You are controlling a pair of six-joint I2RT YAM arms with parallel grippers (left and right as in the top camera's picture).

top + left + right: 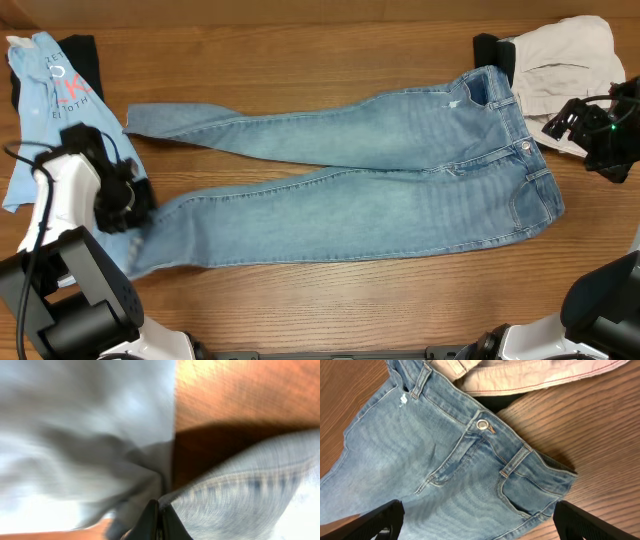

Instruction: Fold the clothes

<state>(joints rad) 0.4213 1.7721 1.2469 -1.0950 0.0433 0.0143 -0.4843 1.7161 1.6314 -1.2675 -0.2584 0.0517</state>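
Light-blue jeans point(380, 180) lie flat across the table, waistband to the right, both legs running left. My left gripper point(128, 205) is shut on the hem of the near leg; the left wrist view shows its fingers point(159, 519) pinched on blurred denim point(240, 495). My right gripper point(562, 122) hovers open above the waistband, holding nothing. The right wrist view shows the jeans' button and front pocket point(485, 460) between its spread fingers point(479, 517). A pale-blue printed T-shirt point(45, 100) lies at far left over a black garment point(85, 55). Beige trousers point(560, 60) lie at far right.
Another black garment point(492, 50) peeks out under the beige trousers at the back right. Bare wooden table point(300, 60) runs behind the jeans and along the front edge point(330, 300). Both arm bases stand at the front corners.
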